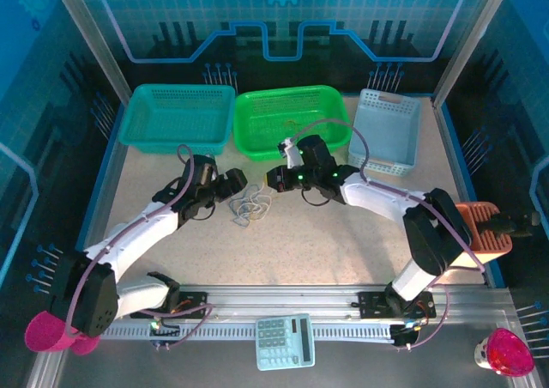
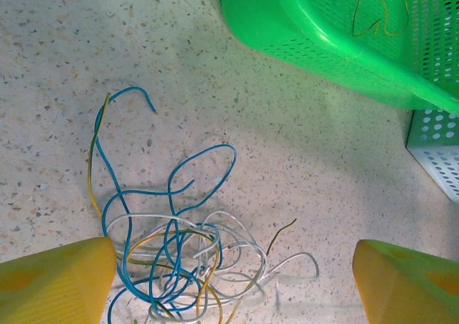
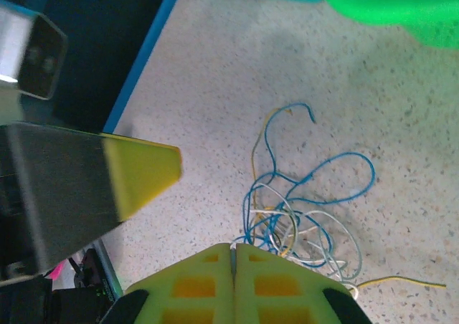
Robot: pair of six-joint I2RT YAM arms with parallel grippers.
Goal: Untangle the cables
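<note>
Left wrist view: left pincer gapes wide, empty, straddling the cables.
Right pincer: pressed together, empty (cables just ahead).
Risk: grabbing several strands tightens the knot.

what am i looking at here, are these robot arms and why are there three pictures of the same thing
Yes, these are two robot arms bolted at the near edge of a table, each ending in a two-finger gripper. The job is to untangle some thin wires.

The overhead picture comes from a fixed camera above and behind the arms. It shows the left gripper and the right gripper meeting over a small tangle of cables. Behind them stand a teal basket, a green basket and a pale blue basket.

The other two pictures come from cameras on the wrists, looking past each arm's own yellow fingers. The left wrist view shows its fingers spread wide above the tangle: blue, white and yellow strands looped together. The right wrist view shows its fingers pressed shut, with nothing visibly held.
</note>
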